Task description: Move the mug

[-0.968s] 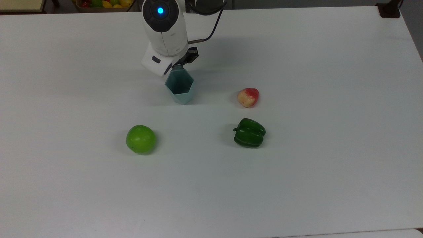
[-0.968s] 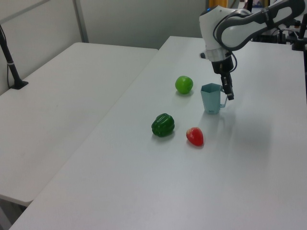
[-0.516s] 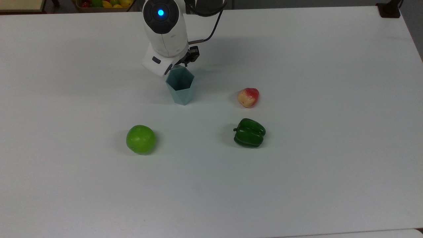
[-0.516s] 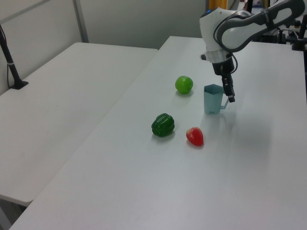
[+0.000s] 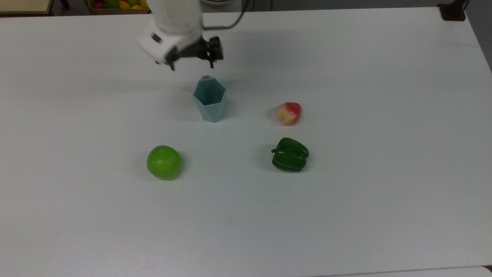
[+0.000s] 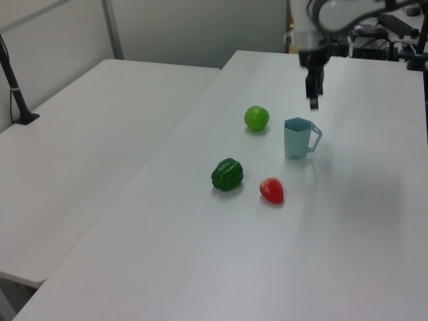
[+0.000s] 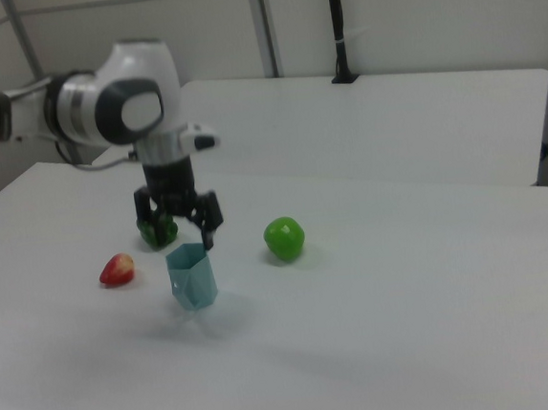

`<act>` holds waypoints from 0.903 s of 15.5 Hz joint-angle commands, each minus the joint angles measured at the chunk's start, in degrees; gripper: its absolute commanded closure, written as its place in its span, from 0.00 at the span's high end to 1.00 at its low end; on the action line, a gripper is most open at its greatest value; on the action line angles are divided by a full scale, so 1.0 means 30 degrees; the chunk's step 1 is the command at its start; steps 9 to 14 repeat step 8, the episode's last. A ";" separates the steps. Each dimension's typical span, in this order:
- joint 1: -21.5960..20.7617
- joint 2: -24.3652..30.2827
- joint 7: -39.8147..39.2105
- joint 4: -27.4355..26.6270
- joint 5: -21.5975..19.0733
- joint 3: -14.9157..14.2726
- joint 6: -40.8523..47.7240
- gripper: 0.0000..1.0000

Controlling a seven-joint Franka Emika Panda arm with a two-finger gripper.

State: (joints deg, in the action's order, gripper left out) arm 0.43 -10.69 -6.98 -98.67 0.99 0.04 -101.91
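Table (image 5: 384,211), white and wide, is carrying everything I'm watching. Panda arm (image 7: 73,107) is hanging above the far side, its gripper (image 5: 191,58) spread open w/ nothing in it, sitting clear of the mug and above it in the right view. Green apple (image 5: 163,162), green bell pepper (image 5: 290,154) and a red-and-cream fruit (image 5: 288,113) are lying apart from each other nearer the top view's bottom.

Mug (image 5: 209,99) is standing upright on the table, just below the gripper in the top view, well apart from the fruits, tab handle (image 6: 315,138) pointing toward the arm. I'm judging it as light, rigid plastic, prob. a bit slick on those facets, not fragile. Best hold, I reckon: pinch the handle tab, or one rim wall. No brand or writing I'm able to read anywhere.
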 commanded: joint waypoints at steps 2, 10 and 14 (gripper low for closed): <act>0.0852 0.2302 0.2263 0.0251 0.0431 -0.0042 0.0803 1.00; 0.1410 0.2597 0.3175 0.0634 0.0785 0.0016 0.1625 1.00; 0.1410 0.2597 0.3175 0.0634 0.0785 0.0016 0.1625 1.00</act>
